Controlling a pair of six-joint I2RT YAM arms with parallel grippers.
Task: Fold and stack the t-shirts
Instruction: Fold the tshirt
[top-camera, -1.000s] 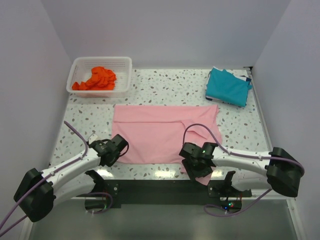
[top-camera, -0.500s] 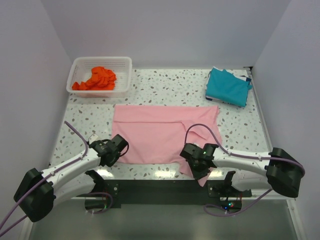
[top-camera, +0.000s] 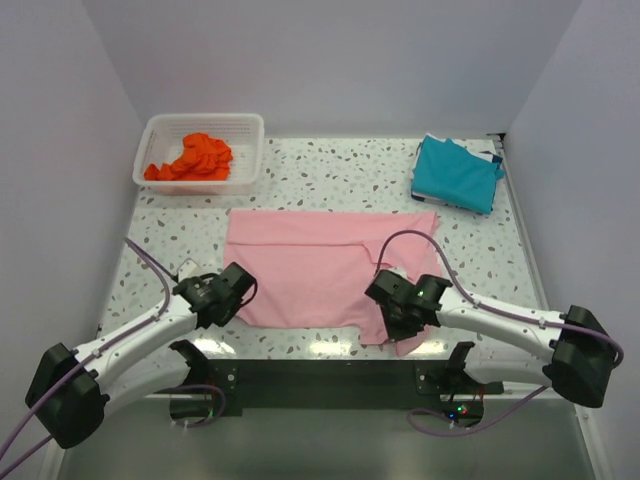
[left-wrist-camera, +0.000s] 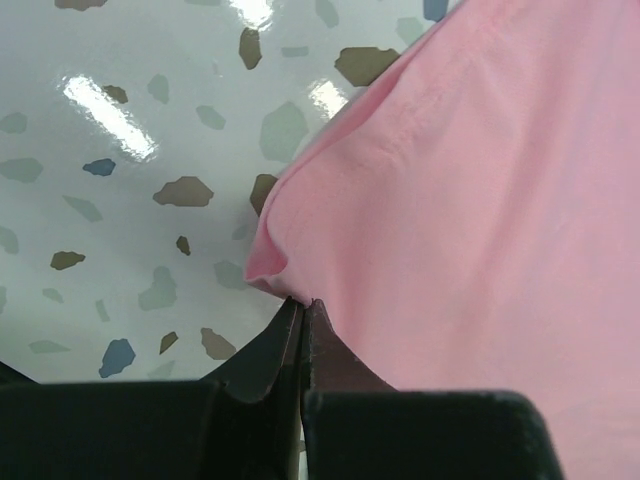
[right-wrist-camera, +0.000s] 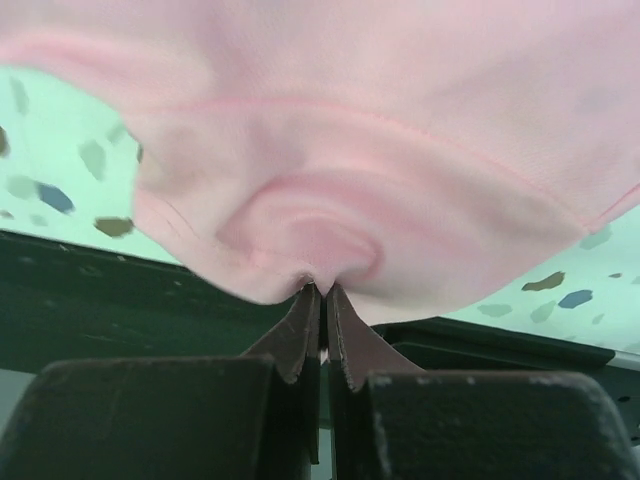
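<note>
A light pink t-shirt (top-camera: 320, 265) lies spread across the middle of the table. My left gripper (top-camera: 238, 297) is shut on its near left corner (left-wrist-camera: 275, 270). My right gripper (top-camera: 392, 318) is shut on its near right hem, and the cloth (right-wrist-camera: 330, 180) bunches and lifts just above the fingertips. A teal blue t-shirt (top-camera: 455, 173) rests folded at the far right. An orange-red t-shirt (top-camera: 195, 158) sits crumpled in the white basket (top-camera: 245, 125) at the far left.
Purple cables run along both arms. A black rail (top-camera: 320, 375) runs along the table's near edge, just under the pink hem. The side walls stand close on the left and right.
The right gripper closed on the pink t-shirt's near right hem and moved slightly away from the near edge, lifting the cloth. The left gripper stayed shut on its corner and shifted a little.
</note>
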